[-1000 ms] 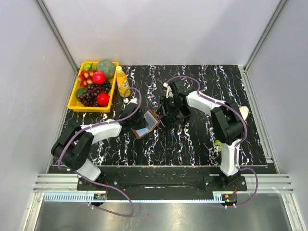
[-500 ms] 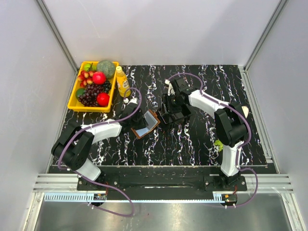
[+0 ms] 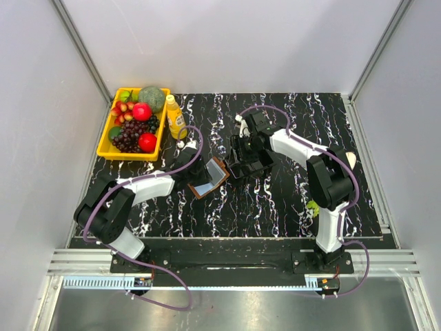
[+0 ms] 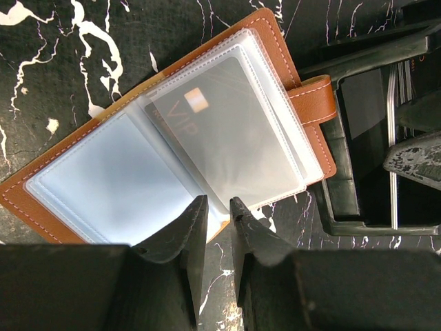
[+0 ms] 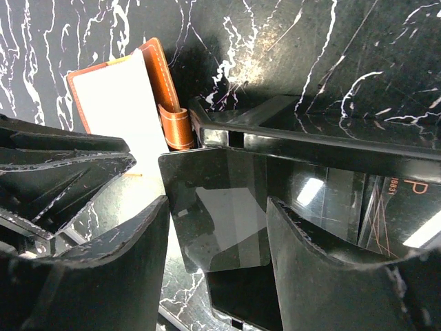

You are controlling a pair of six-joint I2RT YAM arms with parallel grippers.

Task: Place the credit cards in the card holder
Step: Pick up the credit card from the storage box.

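The brown leather card holder [image 3: 210, 181] lies open on the black marble table, and its clear sleeves show in the left wrist view [image 4: 172, 152]. One sleeve holds a card marked VIP [image 4: 207, 131]. My left gripper [image 4: 218, 204] is nearly shut, pinching the near edge of the sleeves. My right gripper [image 5: 218, 201] holds a black credit card [image 5: 213, 227] by its two side edges, over the black plastic tray [image 5: 310, 148]. The tray is just right of the holder's strap [image 5: 176, 127]. More cards [image 5: 403, 207] lie in the tray. In the top view the right gripper [image 3: 241, 164] is close to the holder.
A yellow basket [image 3: 108, 147] of fruit stands at the back left, with a yellow bottle [image 3: 175, 117] beside it. A pale object [image 3: 350, 160] and a small green one [image 3: 311, 205] lie near the right arm. The black tray [image 3: 256, 165] touches the holder's right side.
The right arm shifted slightly over the tray with the card. The left arm and the card holder have stayed put.
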